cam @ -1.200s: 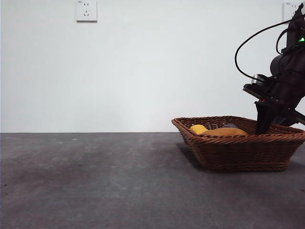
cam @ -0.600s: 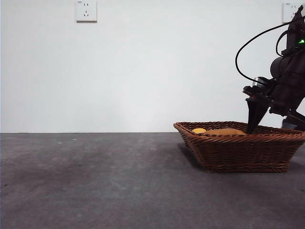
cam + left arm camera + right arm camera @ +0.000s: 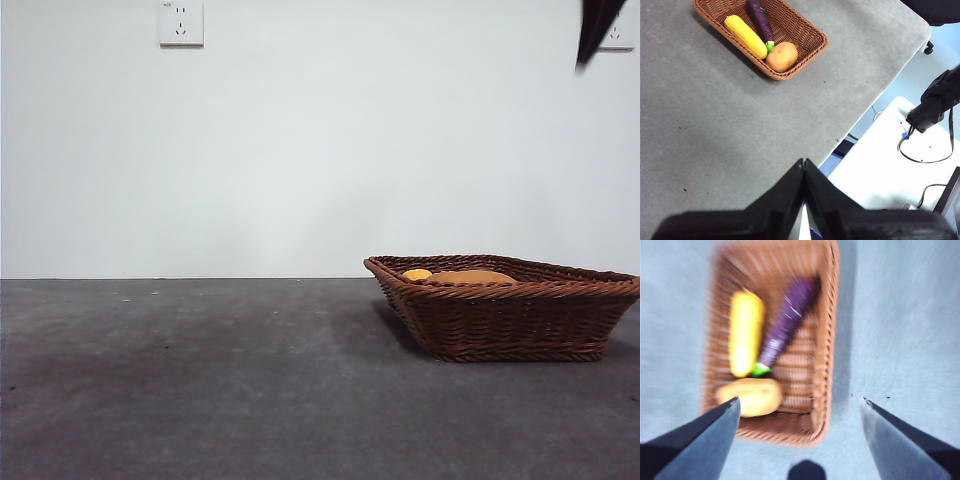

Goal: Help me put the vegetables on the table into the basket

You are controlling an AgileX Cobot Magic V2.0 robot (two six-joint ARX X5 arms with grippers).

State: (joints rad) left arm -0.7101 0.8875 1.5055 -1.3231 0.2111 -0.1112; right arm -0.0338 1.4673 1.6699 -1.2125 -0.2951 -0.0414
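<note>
The brown wicker basket (image 3: 520, 315) stands on the dark grey table (image 3: 200, 380) at the right. In it lie the yellow corn cob (image 3: 745, 36), the purple eggplant (image 3: 760, 17) with green stem and the orange-brown potato (image 3: 781, 56). The right wrist view, blurred, shows the basket (image 3: 827, 330) with corn (image 3: 745, 332), eggplant (image 3: 787, 322) and potato (image 3: 752, 396) below my right gripper (image 3: 800, 402), which is open, empty and high above. In the front view only corn (image 3: 417, 273) and potato (image 3: 470, 276) show over the rim, and a black gripper tip (image 3: 597, 28) sits at the top right. My left gripper (image 3: 803, 162) is shut and empty, far from the basket.
A wall socket (image 3: 181, 22) is on the white wall behind. The table's edge (image 3: 875, 100) drops off to the floor, with a white stand (image 3: 890, 170) and cables beside it.
The right arm rose from the basket's right side up out of the front view, leaving only a tip at the top right. The basket settled flat.
</note>
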